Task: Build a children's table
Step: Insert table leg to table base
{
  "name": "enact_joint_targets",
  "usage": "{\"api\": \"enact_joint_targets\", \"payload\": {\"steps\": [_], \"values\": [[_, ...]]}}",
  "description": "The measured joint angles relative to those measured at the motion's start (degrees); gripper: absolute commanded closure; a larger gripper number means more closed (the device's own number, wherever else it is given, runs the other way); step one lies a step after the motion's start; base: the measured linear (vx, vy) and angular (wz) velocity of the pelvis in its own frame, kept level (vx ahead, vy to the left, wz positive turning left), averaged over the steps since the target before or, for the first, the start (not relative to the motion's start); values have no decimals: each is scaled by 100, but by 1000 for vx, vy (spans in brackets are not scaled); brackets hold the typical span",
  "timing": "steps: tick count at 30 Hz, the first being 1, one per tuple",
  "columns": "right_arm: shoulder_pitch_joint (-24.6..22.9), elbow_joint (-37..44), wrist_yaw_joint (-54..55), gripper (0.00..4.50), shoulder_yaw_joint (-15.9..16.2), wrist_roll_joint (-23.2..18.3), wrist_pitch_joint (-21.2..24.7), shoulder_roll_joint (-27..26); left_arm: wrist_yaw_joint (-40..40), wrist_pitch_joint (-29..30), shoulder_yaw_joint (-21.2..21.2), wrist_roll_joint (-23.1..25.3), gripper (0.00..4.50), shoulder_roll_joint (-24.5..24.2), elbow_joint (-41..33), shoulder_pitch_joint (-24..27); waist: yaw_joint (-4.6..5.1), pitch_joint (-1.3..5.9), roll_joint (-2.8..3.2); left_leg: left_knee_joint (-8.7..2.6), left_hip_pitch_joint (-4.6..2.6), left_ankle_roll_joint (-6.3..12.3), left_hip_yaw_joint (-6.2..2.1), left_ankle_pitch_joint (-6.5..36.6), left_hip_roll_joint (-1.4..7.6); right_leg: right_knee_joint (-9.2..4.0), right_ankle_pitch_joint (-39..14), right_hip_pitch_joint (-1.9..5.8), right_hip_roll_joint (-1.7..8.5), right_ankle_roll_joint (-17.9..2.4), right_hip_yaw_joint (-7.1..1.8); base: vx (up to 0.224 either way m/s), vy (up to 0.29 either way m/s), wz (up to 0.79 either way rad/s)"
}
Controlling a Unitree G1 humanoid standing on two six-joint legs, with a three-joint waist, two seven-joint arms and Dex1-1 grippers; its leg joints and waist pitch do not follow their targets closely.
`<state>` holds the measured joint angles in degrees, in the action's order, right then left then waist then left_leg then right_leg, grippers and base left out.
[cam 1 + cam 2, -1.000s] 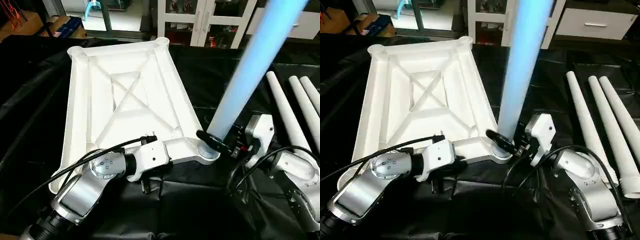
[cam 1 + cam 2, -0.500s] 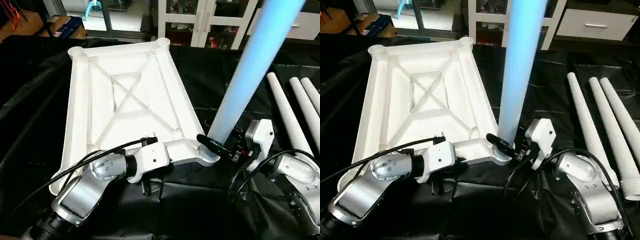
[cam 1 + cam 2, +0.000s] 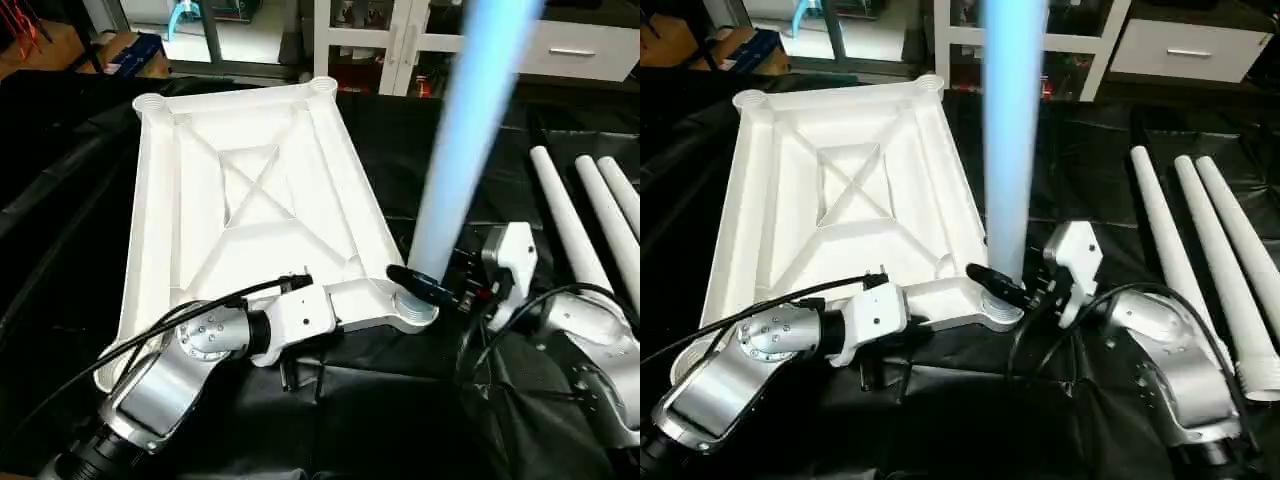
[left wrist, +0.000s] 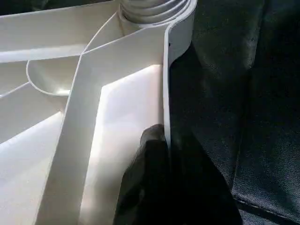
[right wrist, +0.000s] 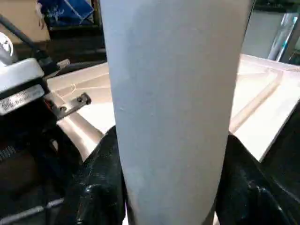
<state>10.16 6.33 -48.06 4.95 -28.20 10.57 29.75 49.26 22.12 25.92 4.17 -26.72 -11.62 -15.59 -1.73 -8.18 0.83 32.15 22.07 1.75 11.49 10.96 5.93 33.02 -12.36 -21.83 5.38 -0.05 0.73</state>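
The children's table top [image 3: 250, 200] lies upside down on black cloth, its X-ribbed underside facing up. My left gripper [image 4: 165, 157] is shut on the top's near rim, close to the near right corner socket [image 3: 412, 308]. One white leg [image 3: 460, 140] stands nearly upright with its foot in that socket. My right gripper [image 3: 425, 283] is closed around the leg's lower end, with a black finger [image 5: 96, 180] on each side of the tube. Three more legs [image 3: 1170, 230] lie side by side on the cloth to the right.
Black cloth [image 3: 400, 420] covers the work surface. A white cabinet [image 3: 400, 40] and a drawer unit [image 3: 1180, 45] stand behind the table top. A cardboard box [image 3: 120, 50] sits at the far left. Black cables [image 3: 480, 340] loop off both wrists.
The held leg has swung from leaning right to nearly upright, its foot staying at the corner socket. The left gripper has kept its hold on the rim.
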Motion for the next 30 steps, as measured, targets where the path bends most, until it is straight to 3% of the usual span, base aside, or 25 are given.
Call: {"api": "enact_joint_targets", "payload": {"steps": [6, 12, 30], "values": [[140, -305, 158, 263, -208, -378, 341, -267, 9, 13, 1, 9, 445, -1, -23, 0, -10, -8, -12, -23, -8, -8, 2, -3, 0, -8, -2, -8, -1, 3, 0, 0, 0, 0], [119, -350, 132, 263, -253, -406, 382, -283, 21, 26, 3, 12, 445, 1, -43, 3, -18, -12, -20, -27, -7, -9, 4, -4, 0, -10, -2, -6, -1, 3, 0, 0, 0, 0], [-707, -25, 374, 263, -843, -657, 45, -649, 23, 48, 35, 64, 445, 39, -108, 30, -58, -11, -17, -64, -5, -9, 15, -4, 0, -83, -10, 16, -1, 16, -2, 0, 0, 0]]}}
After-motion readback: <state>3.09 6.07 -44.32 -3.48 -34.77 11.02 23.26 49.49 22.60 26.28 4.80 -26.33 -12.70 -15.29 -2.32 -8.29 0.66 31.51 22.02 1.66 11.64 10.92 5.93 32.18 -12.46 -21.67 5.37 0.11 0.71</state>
